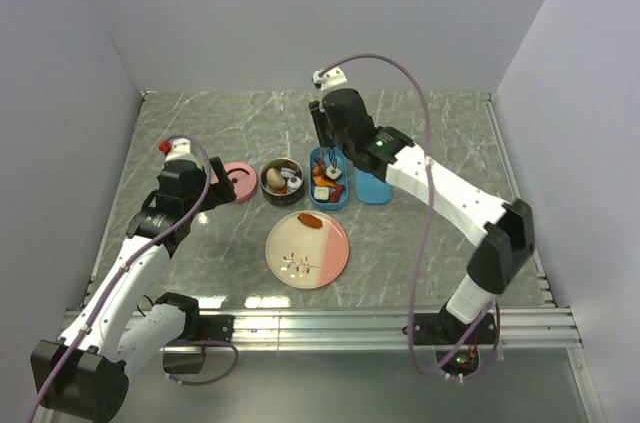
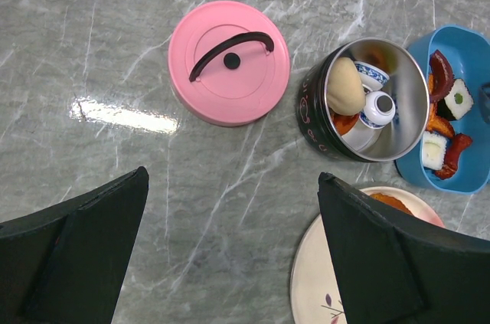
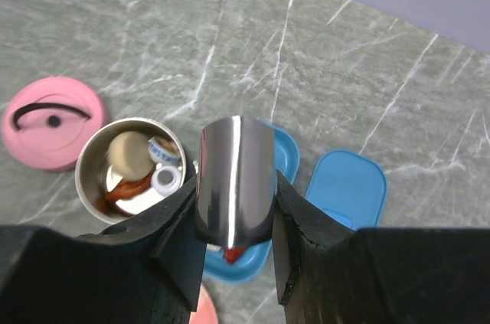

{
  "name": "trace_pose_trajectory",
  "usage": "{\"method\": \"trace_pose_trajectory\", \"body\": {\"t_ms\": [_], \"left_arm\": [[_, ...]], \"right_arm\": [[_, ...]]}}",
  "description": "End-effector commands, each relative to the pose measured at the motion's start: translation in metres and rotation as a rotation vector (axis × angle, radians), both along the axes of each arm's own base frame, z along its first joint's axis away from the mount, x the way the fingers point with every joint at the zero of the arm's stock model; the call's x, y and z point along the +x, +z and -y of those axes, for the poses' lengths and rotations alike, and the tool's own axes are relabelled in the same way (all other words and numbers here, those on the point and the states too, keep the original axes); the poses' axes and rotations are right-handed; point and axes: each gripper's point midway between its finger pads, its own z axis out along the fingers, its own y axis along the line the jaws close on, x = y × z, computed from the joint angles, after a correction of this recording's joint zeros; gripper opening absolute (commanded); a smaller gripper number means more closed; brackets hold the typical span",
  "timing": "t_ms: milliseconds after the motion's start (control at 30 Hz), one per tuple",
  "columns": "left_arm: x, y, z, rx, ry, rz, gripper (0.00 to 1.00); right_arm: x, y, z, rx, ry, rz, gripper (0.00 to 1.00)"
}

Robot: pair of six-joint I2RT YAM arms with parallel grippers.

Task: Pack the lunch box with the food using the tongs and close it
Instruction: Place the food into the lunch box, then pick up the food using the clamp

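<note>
Grey marble table (image 1: 430,233), plain walls. Right gripper (image 3: 236,217) is half-closed on tongs (image 3: 233,178), hinge end up, pointing down at blue box (image 2: 468,44), 12 o'clock from plate (image 1: 330,263). Left gripper (image 2: 233,209) is fully spread, empty. Risk: smooth tongs twist in the grip and the tips flick packed food (image 2: 458,99) out.

Food (image 1: 326,177) in box (image 1: 331,207) (plate (image 1: 330,243) nearer).

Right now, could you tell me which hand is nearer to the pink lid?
Left. The left hand sits just beside the pink lid; the right hand, holding tongs, is over the blue box.
</note>
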Motion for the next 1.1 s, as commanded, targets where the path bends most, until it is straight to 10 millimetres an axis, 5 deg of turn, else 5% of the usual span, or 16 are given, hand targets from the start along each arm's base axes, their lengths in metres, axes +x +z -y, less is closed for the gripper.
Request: {"method": "trace_pose_trajectory", "body": {"t_ms": [0,233,367,1067], "left_arm": [[0.006,0.022,0.003,-0.016,-0.011,0.065,0.99],[0.005,0.019,0.005,-0.024,-0.015,0.055,0.99],[0.004,0.022,0.006,-0.031,-0.015,0.061,1.0],[-0.002,0.031,-0.003,-0.01,0.017,0.073,0.99]], "right_arm": [[-0.036,0.051,-0.003,0.104,0.062,0.089,0.41],[-0.105,0.054,-0.029,0.154,0.202,0.057,0.41],[-0.128,0.03,-0.043,0.156,0.253,-0.007,0.41],[-0.122,-0.039,-0.053,0.012,0.297,-0.049,0.47]]}}
